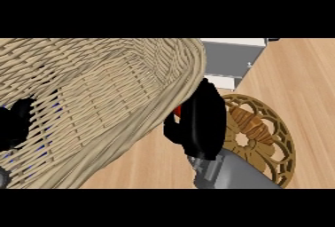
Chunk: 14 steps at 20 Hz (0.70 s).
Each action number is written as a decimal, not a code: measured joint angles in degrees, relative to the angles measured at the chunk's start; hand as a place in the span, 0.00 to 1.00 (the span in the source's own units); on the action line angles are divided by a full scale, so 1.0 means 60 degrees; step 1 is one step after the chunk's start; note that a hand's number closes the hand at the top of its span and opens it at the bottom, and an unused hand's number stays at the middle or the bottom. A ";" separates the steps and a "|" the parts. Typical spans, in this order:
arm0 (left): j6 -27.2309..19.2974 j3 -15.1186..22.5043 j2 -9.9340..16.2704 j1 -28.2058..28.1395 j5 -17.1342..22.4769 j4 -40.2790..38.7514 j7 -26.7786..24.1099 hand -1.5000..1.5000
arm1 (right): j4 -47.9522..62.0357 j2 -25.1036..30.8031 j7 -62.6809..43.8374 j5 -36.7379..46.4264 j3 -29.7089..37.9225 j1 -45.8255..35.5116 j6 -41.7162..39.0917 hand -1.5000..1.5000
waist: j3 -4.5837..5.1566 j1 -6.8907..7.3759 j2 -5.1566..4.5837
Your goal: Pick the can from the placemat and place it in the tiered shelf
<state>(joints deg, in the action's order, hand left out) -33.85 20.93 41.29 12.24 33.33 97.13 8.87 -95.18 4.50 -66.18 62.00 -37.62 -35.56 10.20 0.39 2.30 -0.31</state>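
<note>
My right hand (204,122) hangs above the left edge of the round golden openwork placemat (265,139). Its fingers and thumb curl round the can (177,109); only a small red patch of the can shows at the hand's left side. Beyond the hand, at the top of the view, stands the white tiered shelf (230,57). My left hand (16,125) shows as a dark shape at the far left, against the wicker basket (98,97).
The large wicker basket fills the left half of the view, and its rim comes close to my right hand. Bare wooden counter (301,80) lies to the right of the shelf and the placemat.
</note>
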 measured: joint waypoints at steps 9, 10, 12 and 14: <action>-0.0274 -0.0701 -0.0117 -0.0222 0.0824 0.1200 0.0171 0.50 | 0.0640 -0.0080 -0.0420 0.0977 0.0721 -0.1969 -0.0108 1.00 | 0.0000 -0.0297 0.0035; -0.0382 -0.0680 -0.0128 -0.0240 0.0837 0.1254 0.0183 0.50 | 0.0732 -0.0086 -0.0436 0.1091 0.0791 -0.2181 -0.0141 1.00 | -0.0001 -0.0336 0.0030; -0.0564 -0.0681 -0.0167 -0.0243 0.0879 0.1365 0.0222 0.50 | 0.0922 -0.0088 -0.0433 0.1293 0.0944 -0.2603 -0.0221 1.00 | 0.0000 -0.0401 0.0013; -0.0760 -0.0707 -0.0194 -0.0237 0.0914 0.1508 0.0280 0.50 | 0.1081 -0.0087 -0.0431 0.1406 0.1113 -0.3025 -0.0331 1.00 | -0.0002 -0.0416 0.0014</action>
<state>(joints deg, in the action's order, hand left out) -38.41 16.68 40.13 10.81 38.82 106.18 10.55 -88.70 3.98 -68.76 70.44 -30.95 -53.70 8.22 0.38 -0.20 -0.23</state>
